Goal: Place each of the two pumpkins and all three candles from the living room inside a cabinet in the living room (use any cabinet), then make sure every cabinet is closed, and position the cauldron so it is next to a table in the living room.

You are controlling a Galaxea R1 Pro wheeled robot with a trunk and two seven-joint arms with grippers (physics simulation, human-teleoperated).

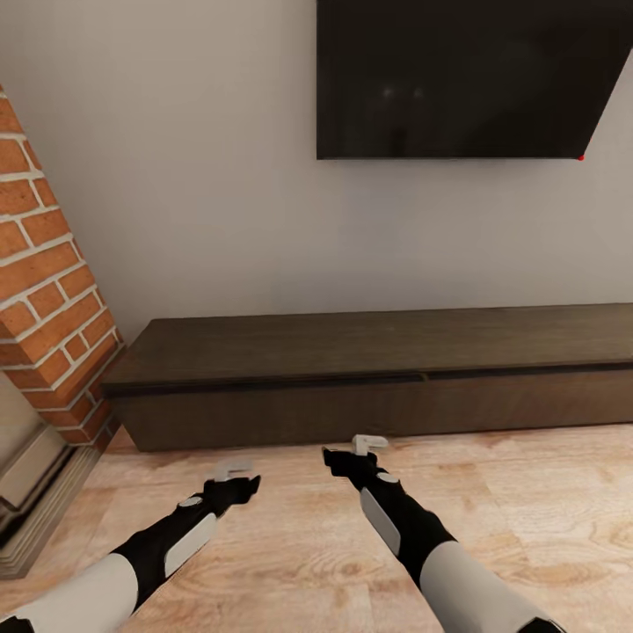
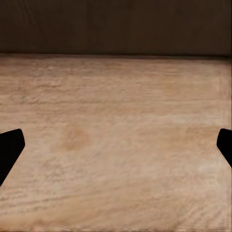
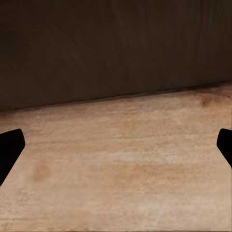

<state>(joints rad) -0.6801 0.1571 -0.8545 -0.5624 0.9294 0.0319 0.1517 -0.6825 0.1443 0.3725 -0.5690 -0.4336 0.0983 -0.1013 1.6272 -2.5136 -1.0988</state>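
The long, low dark-brown cabinet (image 1: 369,378) stands against the wall ahead of me, its handle-less fronts flush and shut. Both arms reach out low over the wooden floor just short of it. My left gripper (image 1: 249,480) is open and holds nothing; its dark fingertips (image 2: 9,147) sit far apart over bare floor, with the cabinet's base (image 2: 116,26) beyond. My right gripper (image 1: 345,454) is also open and empty, close to the cabinet front (image 3: 116,48). The pumpkins, candles, cauldron and table are out of view.
A red brick fireplace (image 1: 44,290) with a stepped hearth (image 1: 35,501) juts out at the left, beside the cabinet's left end. A black television (image 1: 466,79) hangs on the wall above the cabinet. Light wood floor (image 1: 308,563) stretches to the right.
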